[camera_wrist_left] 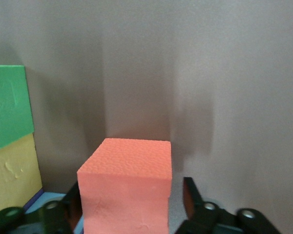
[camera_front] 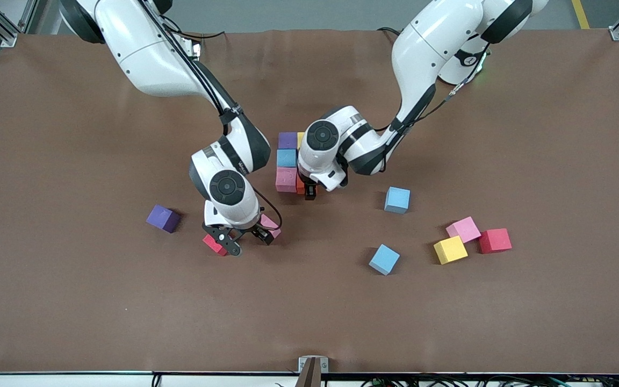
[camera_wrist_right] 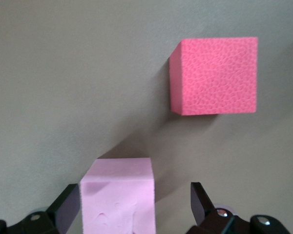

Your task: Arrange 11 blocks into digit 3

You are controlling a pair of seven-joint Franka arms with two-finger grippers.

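Five blocks are visible in the cluster near the middle of the table [camera_front: 46,134]: purple block [camera_front: 287,140], light blue block [camera_front: 287,158], pink block [camera_front: 286,179], a sliver of yellow block [camera_front: 300,138], and the orange block [camera_front: 301,185] under my left gripper [camera_front: 310,192]. In my left wrist view the orange block [camera_wrist_left: 127,187] sits between my fingers [camera_wrist_left: 193,195] with a gap showing on one side, so I judge my jaws parted and the block set down beside the green block [camera_wrist_left: 9,105] and the yellow one [camera_wrist_left: 12,175]. My right gripper [camera_front: 242,239] is low over the table toward the right arm's end, jaws wide, straddling a loose pink block [camera_wrist_right: 119,197], with a red cube [camera_wrist_right: 215,75] just beside. Loose blocks lie toward the left arm's end: two light blue [camera_front: 397,199] [camera_front: 384,259], a yellow [camera_front: 450,249], a pink [camera_front: 464,229], another red cube [camera_front: 495,240], plus a purple one [camera_front: 163,218] nearer the right arm's end. My worry: lifting my left fingers crooked could drag the orange block off line, and closing my right fingers off-centre could twist the pink block or nudge the red cube.
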